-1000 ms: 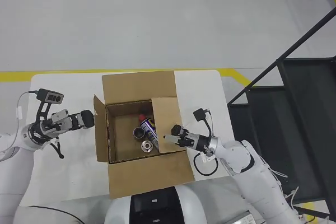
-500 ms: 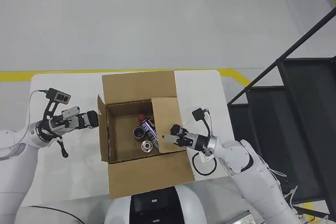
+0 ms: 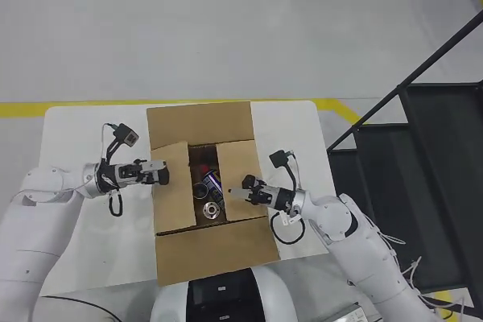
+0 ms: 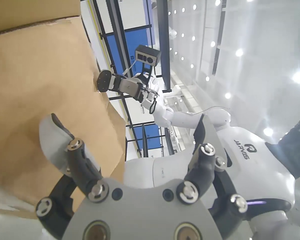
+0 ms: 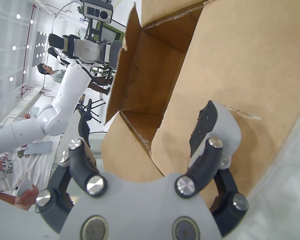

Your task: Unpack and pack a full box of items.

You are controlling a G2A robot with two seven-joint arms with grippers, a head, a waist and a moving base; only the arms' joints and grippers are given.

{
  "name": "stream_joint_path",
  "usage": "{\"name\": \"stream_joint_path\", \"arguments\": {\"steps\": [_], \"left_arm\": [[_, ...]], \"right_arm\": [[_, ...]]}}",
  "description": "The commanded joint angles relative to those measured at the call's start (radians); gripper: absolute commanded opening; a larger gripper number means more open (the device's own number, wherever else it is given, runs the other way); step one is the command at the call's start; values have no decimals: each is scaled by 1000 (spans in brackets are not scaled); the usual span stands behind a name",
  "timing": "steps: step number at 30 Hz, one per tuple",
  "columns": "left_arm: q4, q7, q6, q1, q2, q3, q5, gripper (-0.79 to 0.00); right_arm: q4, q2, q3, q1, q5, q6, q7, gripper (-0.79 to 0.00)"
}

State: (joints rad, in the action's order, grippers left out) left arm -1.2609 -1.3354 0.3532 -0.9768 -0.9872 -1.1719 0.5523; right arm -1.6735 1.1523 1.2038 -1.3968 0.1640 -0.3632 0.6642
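Note:
An open cardboard box [image 3: 167, 219] sits mid-table, its far flap [image 3: 200, 122] and near flap [image 3: 216, 251] spread outward. Inside lie a red-capped spray can [image 3: 212, 180] and two round metal items [image 3: 212, 211]. My left gripper [image 3: 158, 173] is open, one finger [image 4: 55, 141] pressed against the left flap [image 3: 171, 183], which leans in over the box. My right gripper [image 3: 245, 191] is open too, a pad [image 5: 207, 126] resting on the right flap [image 3: 238, 179], folded inward. The box [image 5: 240, 51] fills much of the right wrist view, and its flap [image 4: 40, 76] the left wrist view.
The white table [image 3: 291, 121] has bare room left of the box [image 3: 88, 249] and a narrow strip to its right. Black metal stairs [image 3: 435, 161] stand beyond the table's right edge. A yellow floor line [image 3: 64, 107] runs behind the table.
My left arm swung right and pushed the left flap from upright to leaning in over the box. My right gripper edged left with the right flap.

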Motion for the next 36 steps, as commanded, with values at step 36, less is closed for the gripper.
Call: {"name": "stream_joint_path", "arguments": {"steps": [36], "left_arm": [[-9,41,-19,24,-9,53,-106,0]], "right_arm": [[13,3,-19,11,12,22,-36,0]]}}
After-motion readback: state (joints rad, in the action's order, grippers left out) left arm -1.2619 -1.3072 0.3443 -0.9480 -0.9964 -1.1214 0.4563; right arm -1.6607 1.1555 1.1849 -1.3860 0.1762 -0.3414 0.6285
